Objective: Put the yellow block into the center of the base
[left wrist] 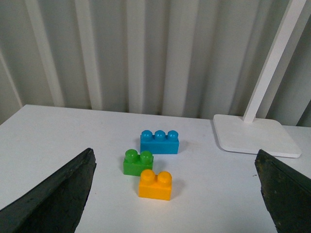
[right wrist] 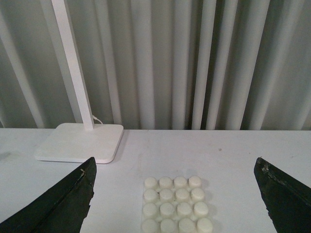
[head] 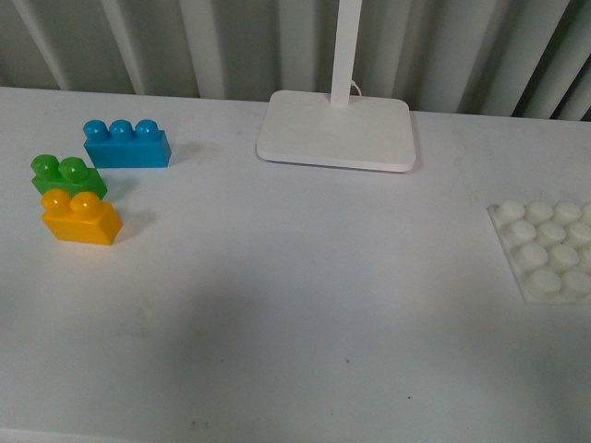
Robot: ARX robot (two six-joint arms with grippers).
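Front view: you see the yellow block at the worktop's left, just in front of the green brick. The base lies well apart at far right, cut by the frame. Only the wrist views show the left fingers and right fingers, both spread wide, holding nothing.

No readable text anywhere (bricks included).
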